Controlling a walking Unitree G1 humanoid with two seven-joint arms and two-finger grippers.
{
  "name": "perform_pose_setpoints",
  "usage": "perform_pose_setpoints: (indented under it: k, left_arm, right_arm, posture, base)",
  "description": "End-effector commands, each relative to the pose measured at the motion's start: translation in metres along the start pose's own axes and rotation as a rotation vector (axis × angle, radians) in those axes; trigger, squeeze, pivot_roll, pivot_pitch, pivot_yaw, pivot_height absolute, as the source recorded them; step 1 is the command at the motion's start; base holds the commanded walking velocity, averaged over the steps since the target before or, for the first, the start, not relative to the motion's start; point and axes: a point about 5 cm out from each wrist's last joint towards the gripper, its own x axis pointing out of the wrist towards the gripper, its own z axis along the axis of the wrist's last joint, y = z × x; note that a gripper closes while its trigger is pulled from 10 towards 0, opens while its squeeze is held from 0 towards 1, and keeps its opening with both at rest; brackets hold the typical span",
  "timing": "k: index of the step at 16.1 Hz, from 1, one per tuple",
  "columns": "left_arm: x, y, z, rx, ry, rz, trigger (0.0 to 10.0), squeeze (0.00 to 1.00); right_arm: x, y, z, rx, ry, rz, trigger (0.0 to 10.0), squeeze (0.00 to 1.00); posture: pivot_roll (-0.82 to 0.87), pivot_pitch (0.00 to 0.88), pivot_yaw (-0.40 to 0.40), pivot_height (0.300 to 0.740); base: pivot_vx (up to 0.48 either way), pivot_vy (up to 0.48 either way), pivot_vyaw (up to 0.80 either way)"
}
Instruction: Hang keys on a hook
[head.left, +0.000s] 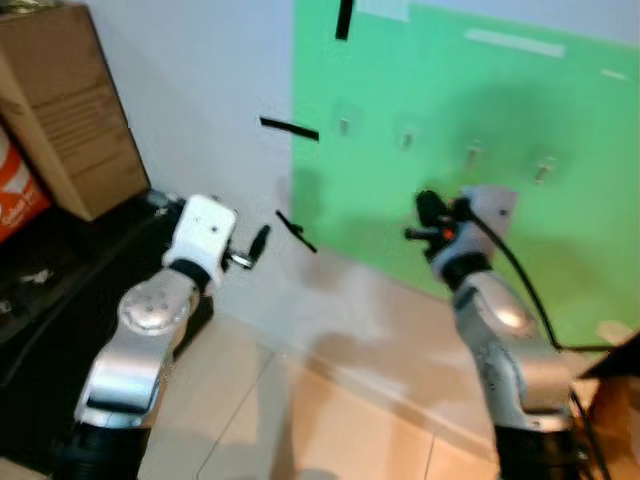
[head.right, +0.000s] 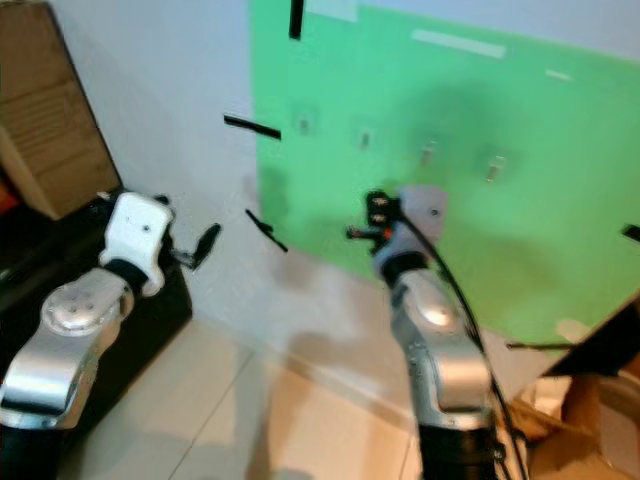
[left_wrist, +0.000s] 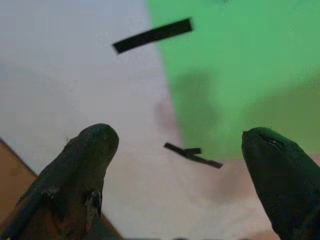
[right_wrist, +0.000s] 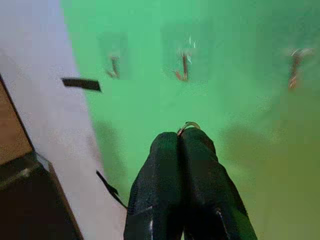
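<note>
A green sheet (head.left: 470, 170) covers the wall ahead and carries a row of several small metal hooks (head.left: 406, 139). In the right wrist view the hooks (right_wrist: 184, 65) lie ahead of and above the fingertips. My right gripper (right_wrist: 181, 137) is shut, and a thin metal key ring (right_wrist: 187, 125) peeks out at its tips; the keys themselves are hidden. In the eye views the right gripper (head.left: 427, 215) is raised in front of the sheet, below the hooks. My left gripper (head.left: 258, 243) is held up to the left by the white wall, open (left_wrist: 180, 145) and holding nothing.
A cardboard box (head.left: 60, 110) rests on a black cabinet (head.left: 60, 290) at the left. Black tape strips (head.left: 288, 127) mark the wall by the sheet's edge. A black cable (head.left: 530, 290) trails from the right wrist. More cardboard (head.right: 580, 400) lies low right on the tiled floor.
</note>
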Motion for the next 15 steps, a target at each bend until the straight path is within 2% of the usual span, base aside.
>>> perform_pose_setpoints:
  k: [1, 4, 8, 15]
  left_arm:
    - [0.000, 0.005, 0.001, 0.017, 0.003, 0.006, 10.0, 0.10]
    - [0.000, 0.006, 0.001, 0.025, 0.002, 0.004, 10.0, 0.09]
    - [0.000, 0.006, 0.003, 0.039, -0.002, -0.002, 10.0, 0.09]
    - [0.001, 0.002, 0.004, 0.038, -0.006, -0.014, 10.0, 0.09]
  right_arm:
    - [0.002, 0.008, 0.001, 0.022, -0.001, 0.040, 10.0, 0.00]
    - [0.003, 0.010, 0.000, 0.023, 0.005, 0.046, 10.0, 0.00]
    - [0.004, 0.011, 0.001, 0.020, 0.008, 0.049, 10.0, 0.00]
    - [0.003, 0.024, 0.006, 0.012, 0.001, 0.165, 10.0, 0.00]
  posture:
    - [0.03, 0.000, -0.024, 0.740]
    - [0.04, 0.000, -0.026, 0.740]
    - [0.04, 0.000, -0.025, 0.740]
    - [0.03, 0.000, -0.022, 0.740]
  base:
    - [0.337, 0.000, 0.80]
    - [0.342, 0.000, 0.80]
    - [0.329, 0.000, 0.00]
    - [0.315, 0.000, 0.00]
